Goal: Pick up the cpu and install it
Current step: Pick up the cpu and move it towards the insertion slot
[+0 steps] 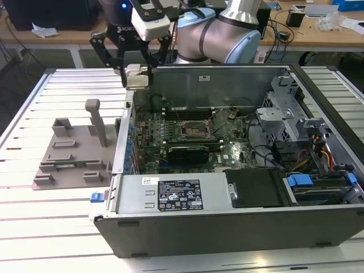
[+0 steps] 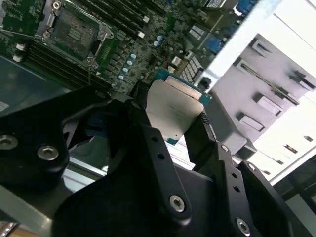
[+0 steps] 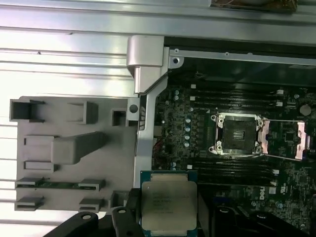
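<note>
A workshop with a white slatted metal table (image 1: 57, 227); wooden desks strewn with cables stand behind it. An open computer case (image 1: 227, 227) lies on the table with its green motherboard (image 1: 153, 142) exposed. Just beside the case, on the exterior view's left, sits a grey plastic tray (image 1: 68, 153) with raised blocks and one upright post.

A silver and blue robot arm (image 1: 222, 34) reaches in from behind the case. Its black gripper (image 1: 137, 75) hangs over the far corner of the case, on the side nearest the tray. The gripper is clamped on the cpu (image 1: 137, 79), a small flat square chip with a silver-grey top.

In the second wrist view the cpu (image 2: 173, 111) sits between two black fingers (image 2: 148, 143) that press its opposite edges, and it is tilted, with a thin blue-green rim showing. In the first wrist view the cpu (image 3: 169, 205) is held in the air above the case's side wall and the edge of the motherboard, with the tray (image 3: 64, 148) off to one side.

The socket (image 3: 237, 138), a black square in a metal frame, lies near the middle of the motherboard, well apart from the cpu. Its metal cover is swung open beside it. Memory slots run along both sides of the socket.
</note>
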Controlling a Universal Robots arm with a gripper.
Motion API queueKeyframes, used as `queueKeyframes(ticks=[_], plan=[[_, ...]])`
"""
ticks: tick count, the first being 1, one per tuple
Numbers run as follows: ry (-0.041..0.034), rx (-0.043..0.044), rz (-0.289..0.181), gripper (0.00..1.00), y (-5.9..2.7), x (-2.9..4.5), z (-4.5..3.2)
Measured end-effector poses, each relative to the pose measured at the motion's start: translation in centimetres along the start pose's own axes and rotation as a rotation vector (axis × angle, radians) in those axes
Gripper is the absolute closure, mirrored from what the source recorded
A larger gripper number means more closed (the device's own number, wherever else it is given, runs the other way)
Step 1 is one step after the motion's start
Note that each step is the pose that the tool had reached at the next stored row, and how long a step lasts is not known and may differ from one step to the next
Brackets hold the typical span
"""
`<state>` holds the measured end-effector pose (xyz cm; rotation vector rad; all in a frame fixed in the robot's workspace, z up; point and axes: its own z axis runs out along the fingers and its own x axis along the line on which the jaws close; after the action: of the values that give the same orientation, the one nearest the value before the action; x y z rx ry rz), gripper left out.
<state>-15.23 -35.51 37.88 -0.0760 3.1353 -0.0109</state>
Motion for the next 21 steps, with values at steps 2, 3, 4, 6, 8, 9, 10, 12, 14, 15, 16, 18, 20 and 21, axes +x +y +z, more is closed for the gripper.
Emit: queueKeyframes(ticks=[2, 3, 4, 6, 8, 9, 10, 12, 14, 15, 16, 18, 20, 21], plan=[[0.0021, 0.0, 0.001, 0.46, 0.18, -0.62, 0.33], [0.004, -0.0001, 0.002, 0.46, 0.29, -1.16, 0.62], [0.0052, -0.0002, 0.002, 0.46, 0.39, -1.69, 0.88], [0.0061, -0.0001, 0.002, 0.46, 0.46, -2.24, 1.14], [0.0065, -0.0002, 0.002, 0.46, 0.53, -2.86, 1.37], [0.0069, -0.0002, 0.002, 0.46, 0.56, -3.31, 1.51], [0.0073, -0.0002, 0.003, 0.46, 0.6, -3.77, 1.65], [0.0085, -0.0004, 0.003, 0.46, 0.67, -4.79, 2.11], [0.0102, -0.0003, 0.003, 0.46, 0.73, -5.21, 2.67], [0.0114, -0.0003, 0.003, 0.46, 0.78, -5.46, 2.97], [0.012, -0.0004, 0.003, 0.46, 0.82, -5.62, 3.15], [0.0134, -0.0006, 0.003, 0.46, 0.9, -5.94, 3.53], [0.0151, -0.0006, 0.003, 0.46, 1.02, -6.29, 3.99], [0.0159, -0.0006, 0.003, 0.46, 1.09, -6.46, 4.22]])
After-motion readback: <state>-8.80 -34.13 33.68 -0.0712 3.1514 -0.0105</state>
